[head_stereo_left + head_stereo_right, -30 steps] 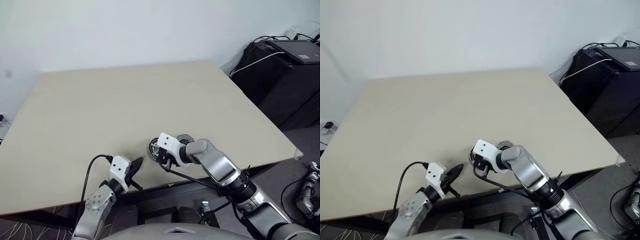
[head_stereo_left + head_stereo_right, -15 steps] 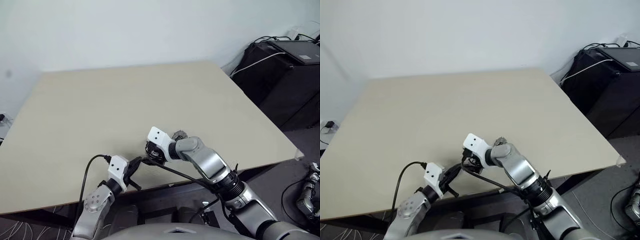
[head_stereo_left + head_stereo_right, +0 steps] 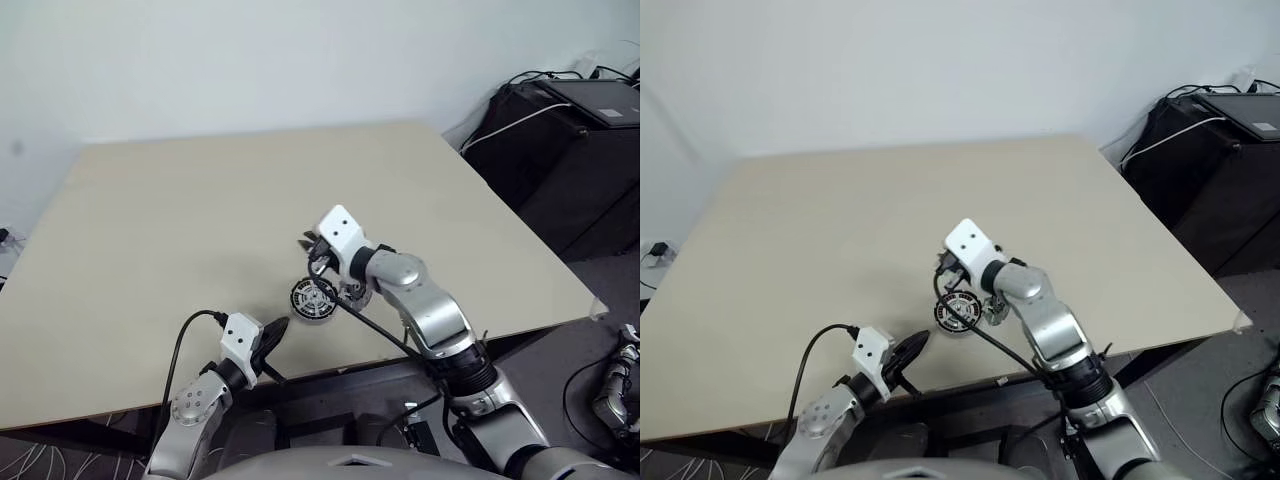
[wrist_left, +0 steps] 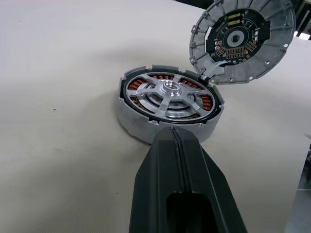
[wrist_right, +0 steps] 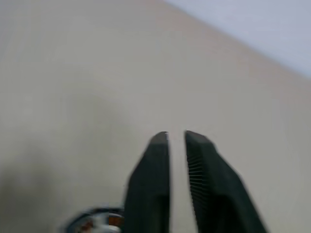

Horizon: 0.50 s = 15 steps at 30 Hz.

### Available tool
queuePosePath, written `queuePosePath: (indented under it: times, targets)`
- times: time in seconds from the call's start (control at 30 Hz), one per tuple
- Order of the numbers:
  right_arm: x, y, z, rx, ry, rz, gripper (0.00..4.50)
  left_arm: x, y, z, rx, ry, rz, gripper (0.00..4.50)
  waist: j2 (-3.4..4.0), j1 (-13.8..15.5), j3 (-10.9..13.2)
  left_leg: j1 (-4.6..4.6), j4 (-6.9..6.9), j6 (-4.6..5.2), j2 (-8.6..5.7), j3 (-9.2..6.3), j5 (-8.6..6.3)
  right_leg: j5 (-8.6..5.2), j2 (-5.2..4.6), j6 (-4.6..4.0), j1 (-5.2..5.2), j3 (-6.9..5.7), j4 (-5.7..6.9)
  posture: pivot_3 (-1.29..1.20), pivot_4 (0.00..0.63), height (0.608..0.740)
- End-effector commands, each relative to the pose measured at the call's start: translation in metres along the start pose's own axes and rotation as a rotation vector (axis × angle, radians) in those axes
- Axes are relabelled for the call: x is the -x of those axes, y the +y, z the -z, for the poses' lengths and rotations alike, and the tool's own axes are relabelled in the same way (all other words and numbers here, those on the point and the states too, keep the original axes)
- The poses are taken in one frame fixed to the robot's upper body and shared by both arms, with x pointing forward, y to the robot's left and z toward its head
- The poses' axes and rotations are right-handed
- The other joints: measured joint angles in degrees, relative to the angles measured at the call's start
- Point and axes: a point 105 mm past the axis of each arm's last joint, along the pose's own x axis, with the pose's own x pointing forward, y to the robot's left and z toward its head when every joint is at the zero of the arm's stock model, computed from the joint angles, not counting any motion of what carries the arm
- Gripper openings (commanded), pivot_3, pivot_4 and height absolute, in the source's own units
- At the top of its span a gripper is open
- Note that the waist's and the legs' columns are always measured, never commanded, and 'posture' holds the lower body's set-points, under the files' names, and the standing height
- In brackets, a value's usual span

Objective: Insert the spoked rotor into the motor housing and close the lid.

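Right pincer (image 3: 318, 243) has risen off the motor parts since a second ago and now hangs above and just beyond them; its two black fingers (image 5: 151, 179) stand nearly together with a thin gap, holding nothing. Motor housing (image 4: 167, 107) lies flat on the tabletop (image 3: 180, 220), below and to the near side of the right pincer, just ahead of the left pincer's tip. Spoked rotor (image 4: 166, 93) sits inside it, silver spokes and hub up, coppery windings showing between them. Lid (image 4: 241, 40) stands tilted on edge at the housing's far rim, touching it, its inner face with the dark hub turned toward the left pincer; not closed. Left pincer (image 4: 179, 145) at the tabletop's near edge, fingers pressed together, empty, apart from the housing.
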Motion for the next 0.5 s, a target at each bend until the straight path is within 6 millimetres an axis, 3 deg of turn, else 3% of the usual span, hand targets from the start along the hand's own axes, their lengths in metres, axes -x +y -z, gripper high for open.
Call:
queuePosePath:
  times: [0.03,0.17,0.27,0.37,0.5]
  targets:
    - [0.022,-0.038,0.008,0.063,0.015,0.172,0.02,-0.001,-0.001,-0.013,-0.013,-0.049,0.017,0.0,0.0,0.0,0.0,0.0,0.0,0.0,0.0,0.02,0.0,0.0,0.0,0.0,0.0,0.02,0.0,0.0,0.0,0.74]
    - [0.053,-0.065,0.046,0.089,0.151,0.308,0.02,0.0,-0.001,-0.013,-0.01,-0.048,0.016,0.0,0.01,0.0,0.0,0.01,0.01,0.01,0.0,0.02,0.0,-0.01,-0.01,0.0,0.01,0.02,-0.02,0.0,0.0,0.74]
    - [0.074,-0.07,0.073,0.081,0.245,0.357,0.02,0.001,-0.002,-0.013,-0.004,-0.047,0.016,0.0,0.03,0.0,0.0,0.02,0.01,0.01,0.01,0.01,0.0,-0.02,0.0,0.0,0.01,0.02,-0.01,0.0,0.0,0.74]
    - [0.088,-0.057,0.096,0.052,0.32,0.323,0.02,0.002,-0.003,-0.012,-0.002,-0.044,0.019,0.0,0.04,0.0,0.0,0.04,0.01,0.02,0.03,0.0,0.0,-0.14,0.03,0.16,0.03,0.02,-0.01,0.0,0.0,0.74]
    - [0.09,-0.028,0.107,-0.026,0.321,0.236,0.02,0.001,-0.001,-0.013,-0.006,-0.041,0.023,0.0,0.1,-0.1,0.0,0.05,0.05,0.04,0.05,-0.02,-0.01,-0.2,0.04,0.27,0.06,0.02,-0.01,0.0,0.0,0.74]
